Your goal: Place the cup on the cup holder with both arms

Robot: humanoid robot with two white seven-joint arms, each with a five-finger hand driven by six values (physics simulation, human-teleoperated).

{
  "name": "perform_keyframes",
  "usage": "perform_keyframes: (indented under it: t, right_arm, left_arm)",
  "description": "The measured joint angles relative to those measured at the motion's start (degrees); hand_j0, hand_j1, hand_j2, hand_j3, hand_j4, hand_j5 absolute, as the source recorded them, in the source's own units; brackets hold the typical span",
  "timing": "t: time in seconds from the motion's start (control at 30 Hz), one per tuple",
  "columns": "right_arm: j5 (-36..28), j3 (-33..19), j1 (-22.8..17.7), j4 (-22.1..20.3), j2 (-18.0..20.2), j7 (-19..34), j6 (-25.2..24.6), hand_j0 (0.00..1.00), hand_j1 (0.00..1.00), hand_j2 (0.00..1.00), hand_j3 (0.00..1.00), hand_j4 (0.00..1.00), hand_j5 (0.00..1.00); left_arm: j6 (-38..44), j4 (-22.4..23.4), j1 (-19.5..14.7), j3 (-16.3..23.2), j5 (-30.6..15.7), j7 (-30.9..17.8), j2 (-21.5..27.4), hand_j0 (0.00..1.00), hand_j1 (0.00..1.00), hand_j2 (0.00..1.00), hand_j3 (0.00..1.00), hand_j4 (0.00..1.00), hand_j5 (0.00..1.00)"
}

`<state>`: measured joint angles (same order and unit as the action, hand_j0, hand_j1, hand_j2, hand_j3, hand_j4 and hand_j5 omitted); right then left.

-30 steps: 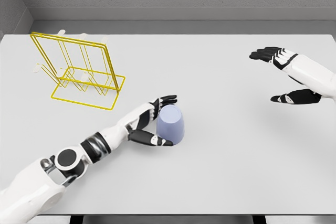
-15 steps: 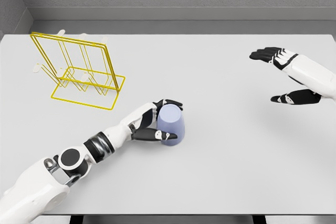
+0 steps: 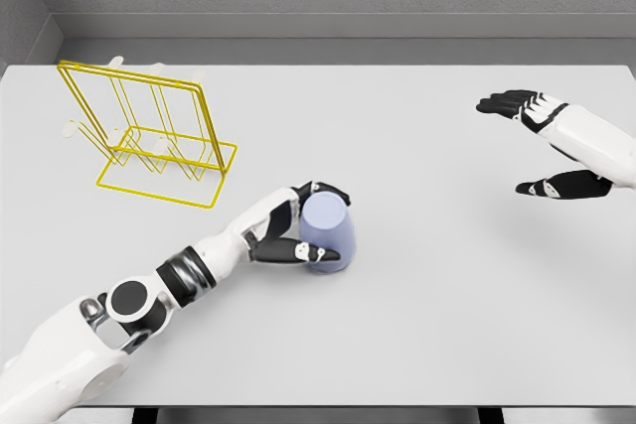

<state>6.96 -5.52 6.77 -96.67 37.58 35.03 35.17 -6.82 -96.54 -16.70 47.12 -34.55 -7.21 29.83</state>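
Left hand [image 3: 288, 230] is wrapped around the pale blue cup [image 3: 327, 233], black fingers over its top and thumb across the near side; the cup sits upside down, apparently resting on the grey bench [image 3: 417, 275] near the middle. Right hand [image 3: 552, 146] hovers well apart at right, fingers spread, holding nothing. Yellow wire cup holder [image 3: 149, 136] stands at the bench's far left.

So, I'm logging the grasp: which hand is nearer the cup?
Left. The left hand wraps the cup from its left; the right hand hovers open, far right.
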Motion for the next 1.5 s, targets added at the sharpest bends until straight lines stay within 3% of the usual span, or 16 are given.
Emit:
perform_keyframes:
  t: [0.2, 0.4, 0.8, 1.5]
  right_arm:
    - [-0.02, -0.01, 0.0, -0.06, -0.01, 0.0, 0.0, 1.0, 1.0, 1.0, 1.0, 1.0, 1.0]
    - [-0.05, -0.01, 0.0, -0.08, 0.01, 0.0, 0.0, 1.0, 1.0, 1.0, 1.0, 1.0, 1.0]
    - [-0.1, -0.01, 0.0, -0.08, 0.01, 0.0, 0.0, 1.0, 1.0, 1.0, 1.0, 1.0, 1.0]
    - [-0.11, -1.48, -1.14, -0.12, 0.08, 0.0, 0.0, 1.0, 1.0, 1.0, 1.0, 1.0, 1.0]
  left_arm:
    - [0.04, -3.7, 0.09, -0.36, 0.08, 0.19, 1.33, 0.57, 0.57, 0.57, 0.57, 0.57, 0.57]
    - [-1.99, -6.16, 0.0, -0.76, 0.18, 0.57, 5.66, 0.57, 0.57, 0.57, 0.57, 0.57, 0.57]
    - [-8.54, -6.61, -1.76, -0.71, 0.21, 0.68, 13.46, 0.58, 0.58, 0.58, 0.58, 0.58, 0.58]
    - [-15.34, -6.62, -4.74, -0.68, 0.31, 0.68, 20.44, 0.59, 0.59, 0.59, 0.59, 0.59, 0.59]
